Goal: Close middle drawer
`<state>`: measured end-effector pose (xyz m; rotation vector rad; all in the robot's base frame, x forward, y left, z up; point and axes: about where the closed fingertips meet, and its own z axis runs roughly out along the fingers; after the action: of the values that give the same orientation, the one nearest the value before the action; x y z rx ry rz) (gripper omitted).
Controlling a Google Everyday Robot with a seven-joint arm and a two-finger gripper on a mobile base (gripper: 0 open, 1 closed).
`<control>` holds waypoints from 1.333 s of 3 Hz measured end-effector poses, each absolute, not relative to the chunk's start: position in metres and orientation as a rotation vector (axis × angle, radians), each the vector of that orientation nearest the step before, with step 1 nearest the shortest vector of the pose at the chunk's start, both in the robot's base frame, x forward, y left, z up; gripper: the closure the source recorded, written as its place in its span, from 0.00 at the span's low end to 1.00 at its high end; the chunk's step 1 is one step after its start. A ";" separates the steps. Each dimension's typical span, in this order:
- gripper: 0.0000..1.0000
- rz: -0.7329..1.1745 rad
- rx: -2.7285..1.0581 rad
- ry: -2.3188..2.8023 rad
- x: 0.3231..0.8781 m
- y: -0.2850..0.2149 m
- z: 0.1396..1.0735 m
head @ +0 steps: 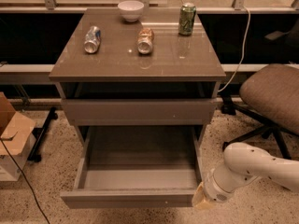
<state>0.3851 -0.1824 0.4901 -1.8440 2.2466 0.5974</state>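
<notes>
One drawer, the middle drawer (131, 197), stands pulled far out low in the bench (187, 64), empty, its flat front nearest of all. The gripper (203, 201) sits at that front's right end, touching or just beside the corner; whether it is open or closed I cannot tell. With no handle to hold, the front is probably best pushed flat-on, nearer its middle so the box does not skew. It looks stiff, light and free-sliding. Above it, the top drawer (138, 112) seems shut. Farthest back, the bench top carries three cans (145, 40) and a bowl (131, 9).
</notes>
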 end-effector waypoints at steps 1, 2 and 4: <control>1.00 0.591 -1.805 2.251 0.397 -0.174 0.458; 1.00 0.615 -1.794 2.237 0.407 -0.165 0.423; 1.00 0.614 -1.776 2.196 0.442 -0.163 0.391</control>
<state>0.4416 -0.1628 0.3908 -1.7765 2.1956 0.6139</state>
